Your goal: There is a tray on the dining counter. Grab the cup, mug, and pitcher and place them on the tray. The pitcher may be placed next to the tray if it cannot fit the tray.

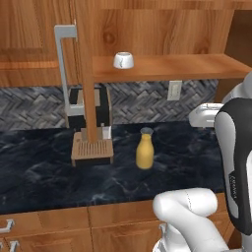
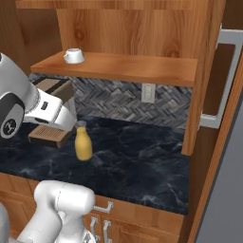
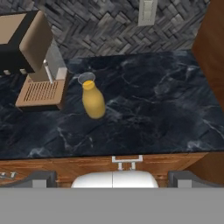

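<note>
Left base view: pitcher (image 1: 144,149) upright on the black marble counter (image 1: 187,157), just right of the coffee machine (image 1: 91,129); mug (image 1: 123,60) up on the wooden shelf (image 1: 187,66)

Right base view: same layout, pitcher (image 2: 83,141) near the arm (image 2: 28,111), mug (image 2: 74,55) at the shelf's left end

Hand view: gripper (image 3: 112,179) wide open, holding nothing, well back from the pitcher (image 3: 92,98)

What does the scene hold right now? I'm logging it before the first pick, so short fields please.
pitcher: upright on the black marble counter, right of the coffee machine
mug: on the wooden shelf above
wall outlet: on the herringbone tiles
gripper: open, holding nothing, above the counter's front edge
</note>
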{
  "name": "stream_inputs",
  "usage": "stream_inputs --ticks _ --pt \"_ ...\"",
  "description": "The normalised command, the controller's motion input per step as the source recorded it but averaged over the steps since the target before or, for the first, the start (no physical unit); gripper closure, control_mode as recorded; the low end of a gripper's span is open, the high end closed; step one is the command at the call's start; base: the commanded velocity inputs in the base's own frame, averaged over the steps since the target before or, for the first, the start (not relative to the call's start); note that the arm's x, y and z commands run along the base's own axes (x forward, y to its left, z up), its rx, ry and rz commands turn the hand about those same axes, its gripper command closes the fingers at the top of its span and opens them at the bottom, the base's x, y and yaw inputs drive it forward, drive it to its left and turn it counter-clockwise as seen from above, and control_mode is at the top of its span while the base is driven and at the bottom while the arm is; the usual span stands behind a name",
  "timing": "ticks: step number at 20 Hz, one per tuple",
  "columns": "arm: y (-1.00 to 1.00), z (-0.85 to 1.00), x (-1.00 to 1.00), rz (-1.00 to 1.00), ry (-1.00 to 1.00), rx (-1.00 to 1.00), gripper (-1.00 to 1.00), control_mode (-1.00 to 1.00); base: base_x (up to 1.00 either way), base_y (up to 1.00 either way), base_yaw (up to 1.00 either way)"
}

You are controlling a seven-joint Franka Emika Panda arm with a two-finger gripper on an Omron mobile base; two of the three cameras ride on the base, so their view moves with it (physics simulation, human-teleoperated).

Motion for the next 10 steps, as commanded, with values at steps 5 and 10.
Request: stream_inputs --ticks 5,10 --pt "0.0 0.0 0.0 0.0 0.0 0.0 -1.0 1.0 0.18 0.06 -0.06" --pt "0.0 0.0 0.0 0.0 0.0 0.0 -1.0 1.0 0.1 0.12 -0.15"
